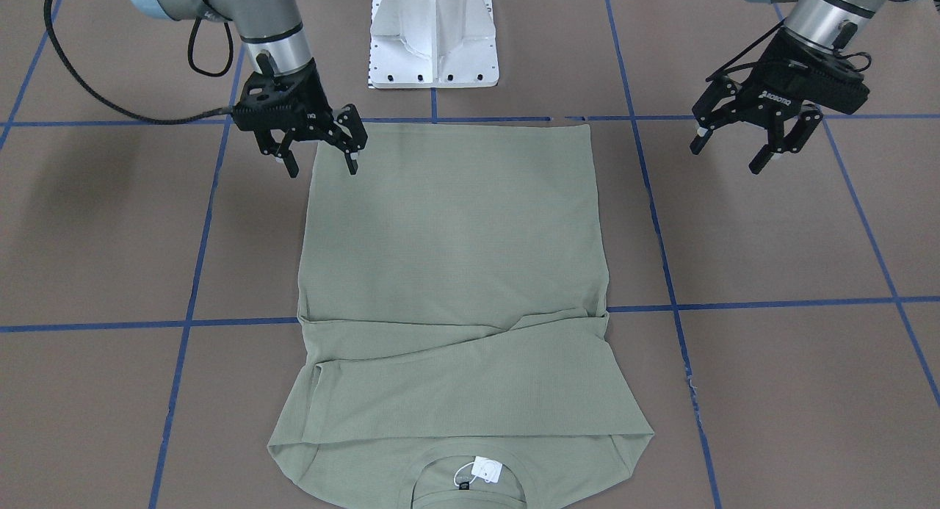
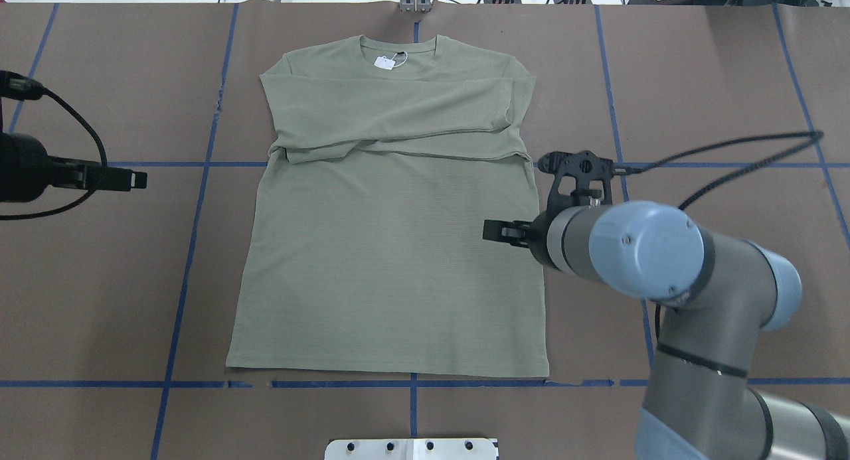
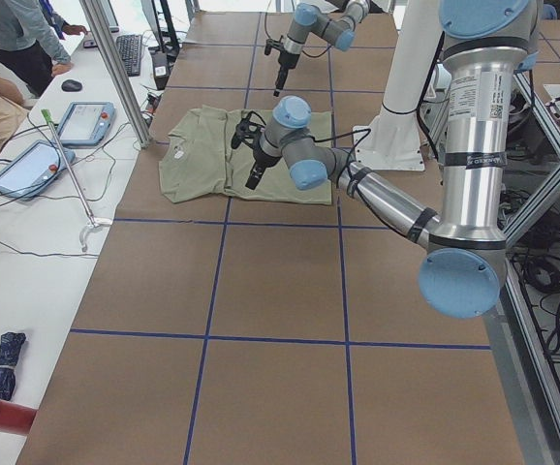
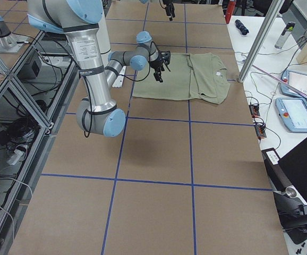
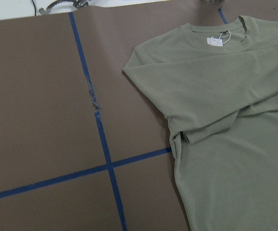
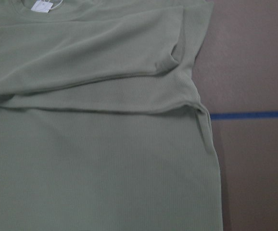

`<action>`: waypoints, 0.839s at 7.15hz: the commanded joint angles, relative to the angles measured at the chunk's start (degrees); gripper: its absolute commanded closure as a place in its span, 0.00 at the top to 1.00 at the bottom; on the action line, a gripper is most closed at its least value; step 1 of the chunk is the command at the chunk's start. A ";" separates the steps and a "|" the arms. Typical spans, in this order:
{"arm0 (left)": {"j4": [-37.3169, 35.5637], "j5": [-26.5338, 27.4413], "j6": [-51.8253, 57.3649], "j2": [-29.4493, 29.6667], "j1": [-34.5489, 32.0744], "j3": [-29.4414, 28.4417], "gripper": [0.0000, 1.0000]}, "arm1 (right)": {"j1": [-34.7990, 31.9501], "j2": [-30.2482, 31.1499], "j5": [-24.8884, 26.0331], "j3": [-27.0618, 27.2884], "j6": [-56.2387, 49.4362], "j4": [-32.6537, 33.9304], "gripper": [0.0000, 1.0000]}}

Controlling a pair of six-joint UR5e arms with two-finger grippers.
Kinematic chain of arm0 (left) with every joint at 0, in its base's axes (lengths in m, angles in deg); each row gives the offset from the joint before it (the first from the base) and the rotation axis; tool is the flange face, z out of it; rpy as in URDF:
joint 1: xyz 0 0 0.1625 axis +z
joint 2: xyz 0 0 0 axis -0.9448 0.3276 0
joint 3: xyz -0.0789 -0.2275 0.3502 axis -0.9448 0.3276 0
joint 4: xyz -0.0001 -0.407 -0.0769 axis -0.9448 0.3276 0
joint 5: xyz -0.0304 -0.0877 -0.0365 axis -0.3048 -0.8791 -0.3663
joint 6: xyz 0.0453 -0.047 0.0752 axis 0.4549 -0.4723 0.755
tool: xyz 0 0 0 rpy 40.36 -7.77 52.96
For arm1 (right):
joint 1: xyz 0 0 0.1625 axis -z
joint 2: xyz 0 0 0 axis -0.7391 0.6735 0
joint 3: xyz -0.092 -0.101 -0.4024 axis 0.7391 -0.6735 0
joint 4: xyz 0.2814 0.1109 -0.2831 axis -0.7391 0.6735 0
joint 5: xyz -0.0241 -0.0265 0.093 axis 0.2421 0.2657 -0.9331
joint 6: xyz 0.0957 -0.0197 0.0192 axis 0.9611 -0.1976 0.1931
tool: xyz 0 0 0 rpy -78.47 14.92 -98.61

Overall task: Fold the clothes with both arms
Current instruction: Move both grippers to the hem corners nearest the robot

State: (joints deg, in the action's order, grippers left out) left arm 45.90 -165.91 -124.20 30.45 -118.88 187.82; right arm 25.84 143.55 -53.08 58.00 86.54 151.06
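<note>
Midway across the table, the sage-green shirt lies flat. Its hem is toward the robot's edge by the white pedestal, and its collar and white tag are toward the operators' edge. Both sleeves are folded across the chest. The right gripper hangs over the shirt's side edge on the robot's right, jaws spread wide and gripping nothing. The left gripper hovers over the brown tabletop toward the table's left end, well apart from the shirt, jaws likewise spread.
</note>
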 commanded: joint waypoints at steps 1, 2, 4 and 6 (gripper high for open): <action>2.07 9.06 -15.99 -1.48 13.74 0.54 0.98 | 9.22 6.76 8.46 3.20 11.13 -4.82 0.92; 3.38 14.94 -25.56 -1.48 21.13 0.45 0.84 | 11.78 10.01 11.54 3.03 13.52 -10.78 0.88; 3.57 24.35 -41.42 -1.48 33.01 -0.60 0.65 | 14.78 10.93 15.08 3.03 20.46 -11.02 0.84; 3.57 27.31 -51.65 -1.13 38.15 -1.57 0.49 | 15.14 10.58 15.43 3.02 21.10 -11.02 0.80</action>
State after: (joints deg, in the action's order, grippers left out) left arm 49.50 -140.56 -170.29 29.15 -84.05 186.92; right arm 40.64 154.19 -38.15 61.02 106.88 140.15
